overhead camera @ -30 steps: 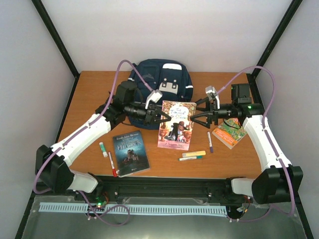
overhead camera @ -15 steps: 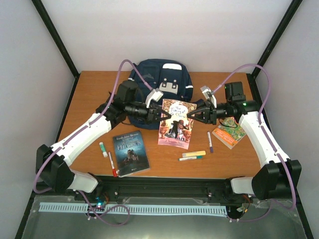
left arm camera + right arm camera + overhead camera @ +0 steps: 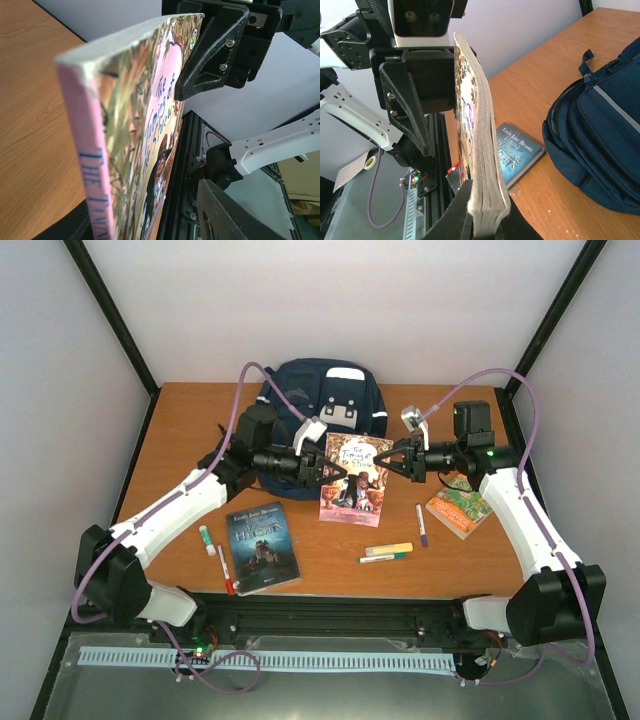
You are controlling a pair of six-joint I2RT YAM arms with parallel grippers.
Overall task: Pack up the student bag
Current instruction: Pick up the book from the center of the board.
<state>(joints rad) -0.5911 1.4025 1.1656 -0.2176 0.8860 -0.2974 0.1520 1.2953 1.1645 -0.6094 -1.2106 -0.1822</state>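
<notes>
At the far edge of the desk (image 3: 180, 440), midway along it: student bag (image 3: 325, 390), navy blue, white stripes and patches, lying with its front pockets up.

Over the middle of the desk, just on the near side of the bag: pink paperback (image 3: 354, 480), cover up, raised between the two arms.
- Right gripper (image 3: 392, 464): clamped on the paperback's right edge, a finger on each face of the book, as the right wrist view shows.
- Left gripper (image 3: 325, 472): at the paperback's left edge, the spine side. Its jaws stand apart around the book. In the left wrist view one finger sits visibly off the cover, so it has no firm hold.

Toward the near left corner: dark blue paperback (image 3: 262, 547), flat, cover up. Just left of it lie a red pen (image 3: 226, 570) and a white stick with a green cap (image 3: 206, 539).

Near the right edge: orange and green book (image 3: 460, 505), flat, partly under the right arm.

Between the pink paperback and the orange book: purple pen (image 3: 421, 525).

Toward the near edge, right of centre: yellow marker (image 3: 388, 549) and green pen (image 3: 384, 558), side by side.
</notes>
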